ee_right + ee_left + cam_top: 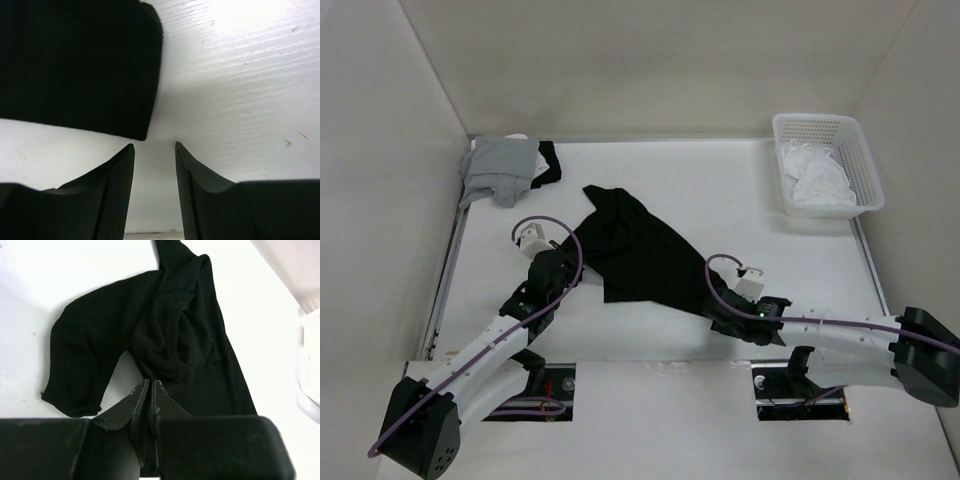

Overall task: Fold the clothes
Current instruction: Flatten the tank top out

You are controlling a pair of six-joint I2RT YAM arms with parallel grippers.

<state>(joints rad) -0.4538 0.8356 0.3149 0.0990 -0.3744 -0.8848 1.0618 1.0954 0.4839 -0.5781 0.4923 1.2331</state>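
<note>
Well, I judge this as the very start of the fold, with nothing laid flat yet. The clothes (635, 250) lie bunched in the middle of the table (720, 190), running slantwise from its centre toward the near edge. My left gripper (150, 385) has its jaws together right at the rumpled strap side. I cannot tell whether any cloth is pinched. The right gripper (154, 147) has its jaws apart over bare table, just off the garment's near right corner. Next I'd need that corner taken, then both arms spreading the fabric out. The table is white and matte, walled on three sides. A grey garment (505, 165) sits at the far left corner and a basket (820, 119) with white cloth (817, 180) at the far right.
</note>
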